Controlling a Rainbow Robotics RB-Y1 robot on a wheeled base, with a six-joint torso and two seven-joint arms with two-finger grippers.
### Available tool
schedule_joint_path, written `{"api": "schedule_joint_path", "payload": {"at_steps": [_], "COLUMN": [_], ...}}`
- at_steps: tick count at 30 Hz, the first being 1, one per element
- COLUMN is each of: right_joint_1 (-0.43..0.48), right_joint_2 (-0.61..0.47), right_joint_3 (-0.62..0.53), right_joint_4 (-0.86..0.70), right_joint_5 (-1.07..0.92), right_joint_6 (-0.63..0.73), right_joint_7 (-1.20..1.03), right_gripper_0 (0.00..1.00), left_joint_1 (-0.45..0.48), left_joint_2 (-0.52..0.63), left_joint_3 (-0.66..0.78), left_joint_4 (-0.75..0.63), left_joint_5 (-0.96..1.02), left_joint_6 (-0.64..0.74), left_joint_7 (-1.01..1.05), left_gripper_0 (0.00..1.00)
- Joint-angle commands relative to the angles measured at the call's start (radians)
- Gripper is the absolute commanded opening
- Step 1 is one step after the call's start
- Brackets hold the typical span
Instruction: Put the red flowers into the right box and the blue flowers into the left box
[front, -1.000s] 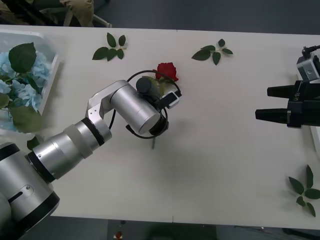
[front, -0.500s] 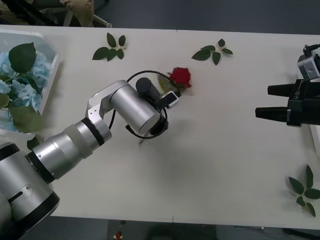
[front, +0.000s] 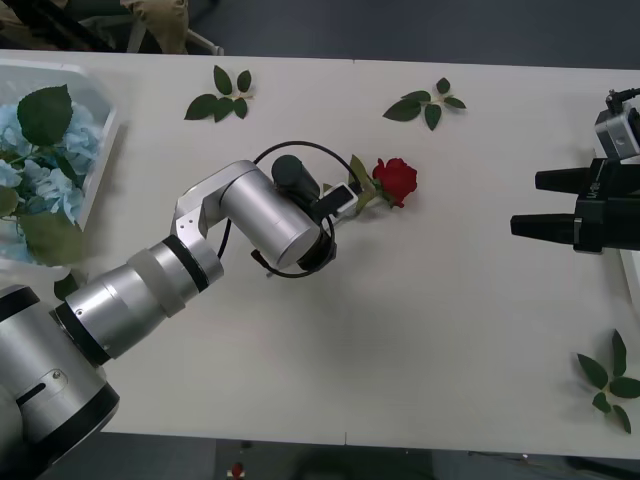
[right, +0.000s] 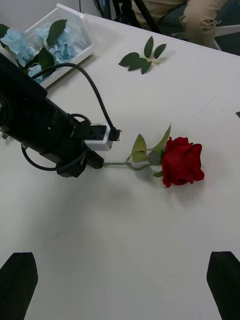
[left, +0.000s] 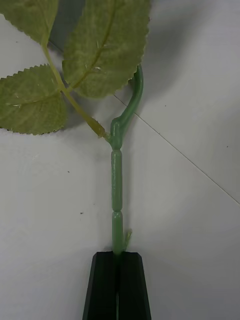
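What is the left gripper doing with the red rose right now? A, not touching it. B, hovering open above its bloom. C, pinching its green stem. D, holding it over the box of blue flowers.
C: the left gripper has its black fingers shut on the stem of the red rose, bloom pointing toward the right gripper.

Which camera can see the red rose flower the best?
The right wrist view: the red rose shows whole there, bloom, leaves and stem, up to the left gripper shut on it. The front view shows it smaller. The left wrist view has just stem and leaves, no bloom.
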Motion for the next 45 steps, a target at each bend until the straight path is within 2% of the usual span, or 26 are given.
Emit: {"api": "schedule_joint_path", "payload": {"at_steps": [1,7,15,21,25,31,39,45], "right_joint_1": [-0.01,-0.01,-0.01,-0.01,-0.01,-0.01,-0.01,-0.011], "right_joint_2": [-0.016,-0.014,-0.014,-0.014,-0.014,0.013,0.07,0.118], "right_joint_3": [-0.016,-0.016,-0.016,-0.016,-0.024,-0.054,-0.102,-0.131], "right_joint_4": [-0.029,-0.029,-0.027,-0.029,-0.027,-0.027,-0.029,-0.029], "right_joint_5": [-0.006,-0.006,-0.006,-0.006,-0.021,-0.063,-0.103,-0.127], "right_joint_6": [-0.006,-0.006,-0.006,-0.006,-0.006,-0.006,-0.006,-0.006], "right_joint_7": [0.035,0.037,0.037,0.04,0.046,0.047,0.06,0.075], "right_gripper_0": [1.0,1.0,1.0,1.0,1.0,1.0,1.0,1.0], "left_joint_1": [-0.023,-0.022,-0.008,0.148,0.253,0.349,0.36,0.362], "left_joint_2": [0.032,0.089,0.211,0.245,0.23,0.173,0.021,-0.088], "left_joint_3": [0.019,0.04,0.114,0.286,0.37,0.439,0.453,0.453], "left_joint_4": [0.006,-0.06,-0.244,-0.479,-0.595,-0.652,-0.655,-0.654], "left_joint_5": [-0.01,0.0,0.217,0.329,0.427,0.631,0.743,0.758], "left_joint_6": [-0.016,-0.091,-0.091,-0.098,-0.131,-0.183,-0.183,-0.183], "left_joint_7": [0.004,0.004,0.001,-0.065,-0.181,-0.401,-0.658,-0.741], "left_gripper_0": [0.0,0.0,0.0,0.0,0.0,0.0,0.0,0.0]}}
